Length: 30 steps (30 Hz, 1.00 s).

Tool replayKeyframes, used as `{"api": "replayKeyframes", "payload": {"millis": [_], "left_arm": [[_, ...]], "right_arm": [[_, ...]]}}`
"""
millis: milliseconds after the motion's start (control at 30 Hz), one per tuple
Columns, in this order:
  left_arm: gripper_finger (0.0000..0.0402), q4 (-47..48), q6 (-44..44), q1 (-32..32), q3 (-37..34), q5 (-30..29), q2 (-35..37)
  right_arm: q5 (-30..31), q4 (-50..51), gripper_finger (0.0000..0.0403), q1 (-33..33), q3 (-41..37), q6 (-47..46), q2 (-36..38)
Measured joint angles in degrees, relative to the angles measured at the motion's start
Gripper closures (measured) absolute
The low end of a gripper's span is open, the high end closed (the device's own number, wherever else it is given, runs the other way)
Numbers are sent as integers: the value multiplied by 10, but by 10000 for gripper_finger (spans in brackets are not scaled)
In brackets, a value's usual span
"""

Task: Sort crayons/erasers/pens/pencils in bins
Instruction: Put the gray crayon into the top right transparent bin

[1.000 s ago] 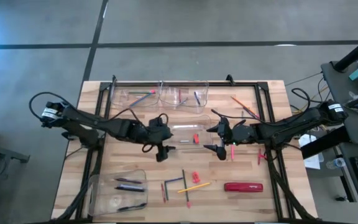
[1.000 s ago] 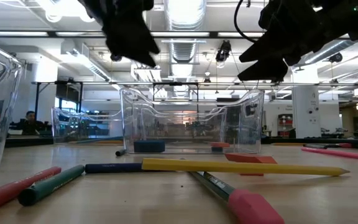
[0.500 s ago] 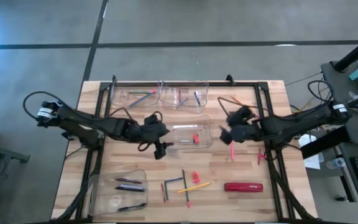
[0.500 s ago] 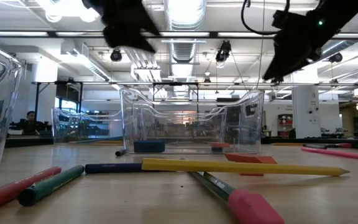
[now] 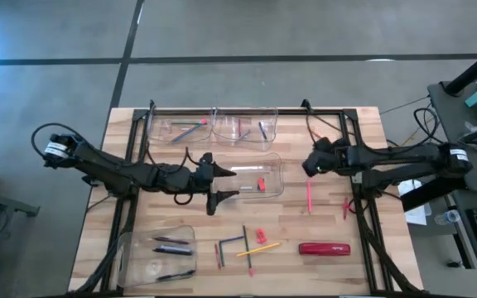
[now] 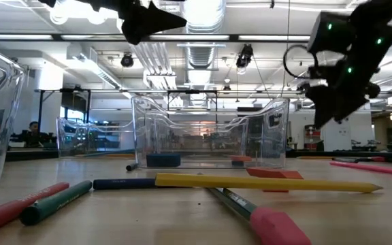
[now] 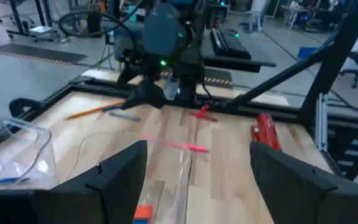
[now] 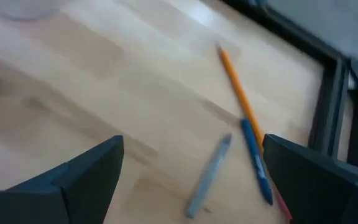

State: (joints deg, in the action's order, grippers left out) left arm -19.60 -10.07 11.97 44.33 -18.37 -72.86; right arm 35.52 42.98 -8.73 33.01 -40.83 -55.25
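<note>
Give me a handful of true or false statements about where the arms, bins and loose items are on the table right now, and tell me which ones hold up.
1. Both grippers are open and hold nothing. True: the left gripper and the right gripper each show spread fingers with nothing between them.
2. The middle bin holds a red eraser. True.
3. The large red oblong object lies inside a bin. False: it lies on the bare wood near the front edge.
4. The right gripper hangs over the front-left bin. False: it is over the table's right side, near the orange pencil.
5. The pink stick lies on the table outside the bins. True.
</note>
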Motion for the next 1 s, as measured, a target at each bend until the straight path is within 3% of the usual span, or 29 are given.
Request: {"api": "replayKeyframes", "payload": {"millis": [200, 367, 600, 1000], "left_arm": [[134, -14, 0, -1, -17, 0, 0], [134, -28, 0, 0, -17, 1, 0], [134, -27, 0, 0, -17, 1, 0], [134, -55, -2, -1, -26, 1, 0]], "right_arm": [[-31, -46, 33, -99, -57, -1, 0], [-75, -127, 33, -142, -103, 9, -1], [-86, -185, 55, -153, -152, -8, -2], [-96, -217, 139, -153, -190, -32, -1]]}}
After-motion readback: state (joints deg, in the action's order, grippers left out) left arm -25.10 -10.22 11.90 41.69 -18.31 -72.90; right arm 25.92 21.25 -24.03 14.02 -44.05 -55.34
